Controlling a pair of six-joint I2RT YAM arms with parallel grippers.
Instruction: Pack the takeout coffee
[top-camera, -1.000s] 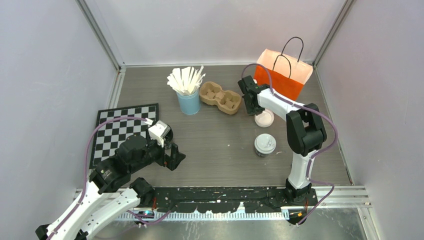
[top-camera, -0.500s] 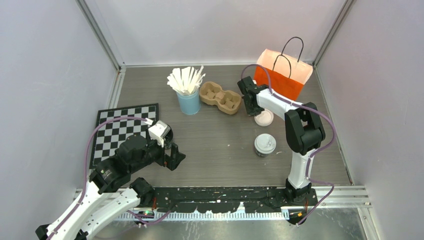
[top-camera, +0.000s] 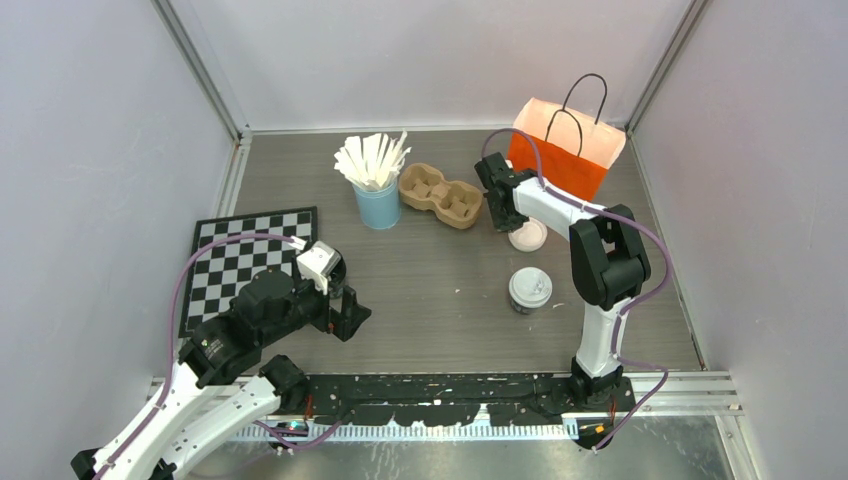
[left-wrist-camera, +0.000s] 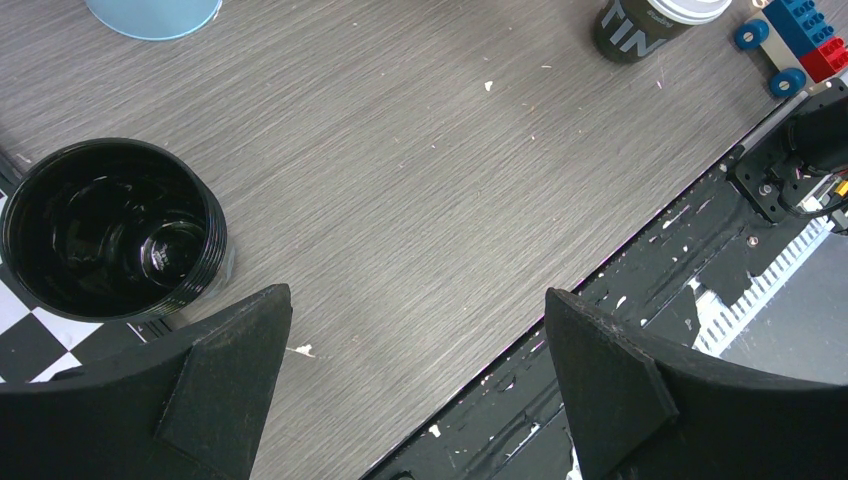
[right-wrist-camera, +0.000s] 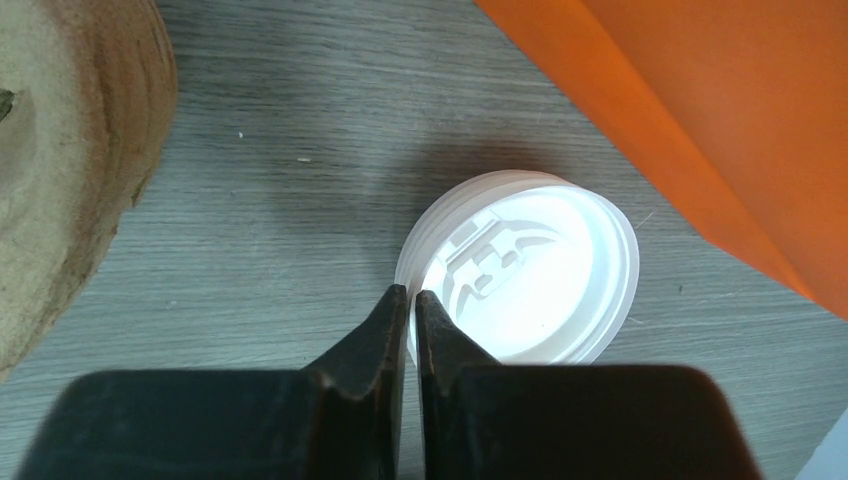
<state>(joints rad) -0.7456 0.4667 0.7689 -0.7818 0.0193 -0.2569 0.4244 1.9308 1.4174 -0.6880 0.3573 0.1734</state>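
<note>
One dark paper coffee cup with a white lid stands on the table. A loose white lid is beside the orange bag (top-camera: 565, 150); the cup (top-camera: 530, 288) is nearer the front and also shows at the top of the left wrist view (left-wrist-camera: 650, 18). My right gripper (top-camera: 500, 212) is at the left rim of the loose lid. In the right wrist view its jaws (right-wrist-camera: 411, 297) are shut, tips at the left rim of the white lid (right-wrist-camera: 530, 270), with the rim between them. My left gripper (top-camera: 350, 315) is open and empty over the front edge (left-wrist-camera: 415, 295).
A brown pulp cup carrier (top-camera: 440, 195) lies left of the right gripper. A light-blue cup of white sticks (top-camera: 377, 200) stands beside it. A checkerboard mat (top-camera: 245, 260) lies at left. A black round tub (left-wrist-camera: 110, 230) sits near the left fingers.
</note>
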